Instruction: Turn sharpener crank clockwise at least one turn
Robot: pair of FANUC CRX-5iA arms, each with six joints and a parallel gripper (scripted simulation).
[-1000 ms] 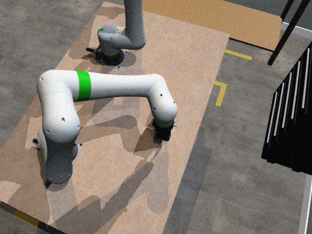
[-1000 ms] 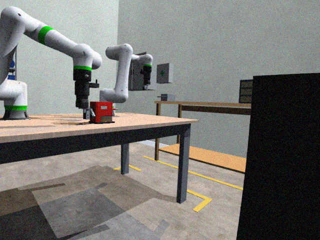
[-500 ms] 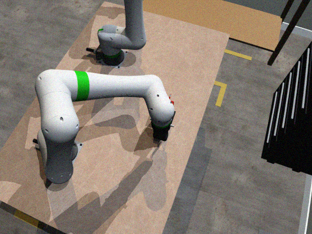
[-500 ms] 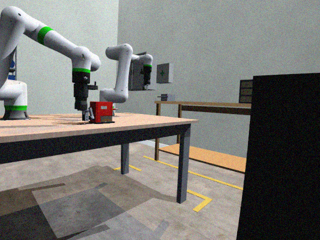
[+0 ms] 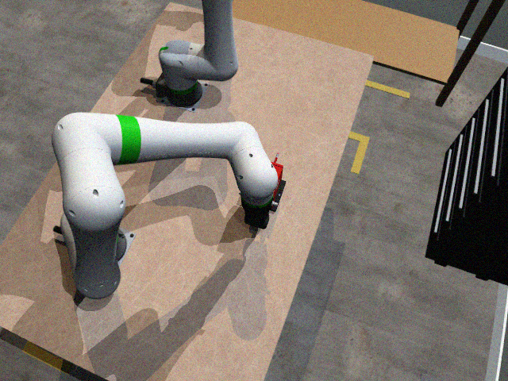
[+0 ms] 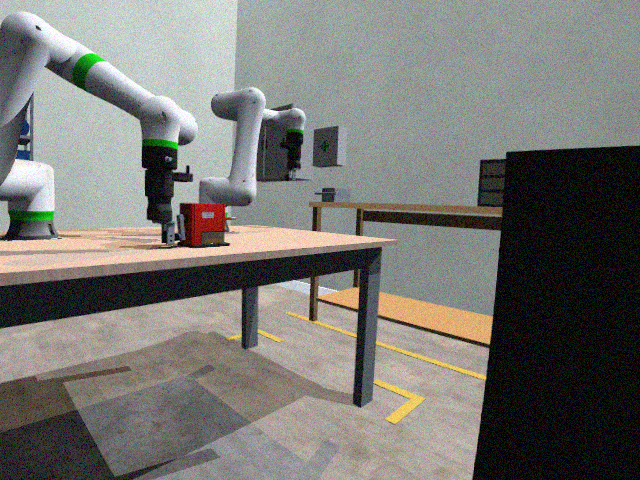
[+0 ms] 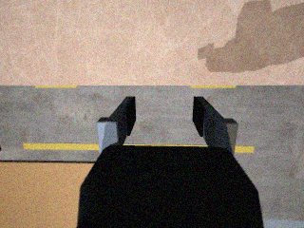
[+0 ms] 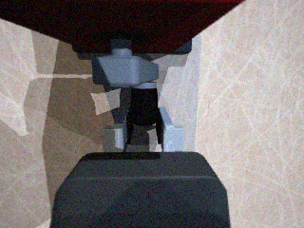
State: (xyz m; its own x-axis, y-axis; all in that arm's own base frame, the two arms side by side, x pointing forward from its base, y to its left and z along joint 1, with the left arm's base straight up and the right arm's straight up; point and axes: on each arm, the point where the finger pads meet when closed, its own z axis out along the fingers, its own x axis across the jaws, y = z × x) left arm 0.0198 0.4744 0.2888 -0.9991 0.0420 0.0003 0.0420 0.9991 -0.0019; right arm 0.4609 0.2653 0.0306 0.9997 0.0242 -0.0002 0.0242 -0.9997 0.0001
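"Where is the sharpener [image 5: 278, 174] [image 6: 202, 222] [image 8: 119, 16]?" asks the trainee.

"On the desk [image 5: 307, 102] [image 6: 310, 242] [image 7: 95, 43] [image 8: 252, 95], close to the long edge facing the black cabinet [image 5: 471, 229] [image 6: 568, 310]," says the fitter. "It stands upright, and the right hand [image 5: 255, 232] [image 6: 168, 235] [image 8: 144, 118] is closed around the knob [image 8: 143, 102] of its crank [image 6: 180, 227] [image 8: 123, 71]."

"And the left hand [image 6: 293, 173] [image 7: 163, 108]?"

"Wide, with nothing in it, raised well apart from the sharpener. So no hand braces the body. If the right one pulls off the crank's circle, the sharpener could slide or tip, perhaps towards that near edge."

"Could the grip fail?"

"It could. The knob looks smooth and round, and the fingers must follow it all the way round. A path off centre would drag it out from between them, or jam the crank. The low part of the circle worries him more: the fingertips are near the desk there and might scrape."

"Has it made its full turn?"

"He cannot tell; the top view hides the crank under the arm, so he would hedge on its angle. Stopping early would be the quiet failure, as would judging clockwise from the wrong side. It must be read facing the crank, and carried somewhat past one turn."

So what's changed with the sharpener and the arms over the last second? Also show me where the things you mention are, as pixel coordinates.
The right gripper [image 5: 253, 232] [image 6: 168, 240] [image 8: 144, 118], shut on the crank handle [image 8: 143, 104], has moved left in the top view and slightly lower in the exterior view. The red sharpener [image 5: 279, 174] [image 6: 202, 223] [image 8: 114, 16] and left arm [image 5: 219, 40] [image 6: 249, 139] stayed put.
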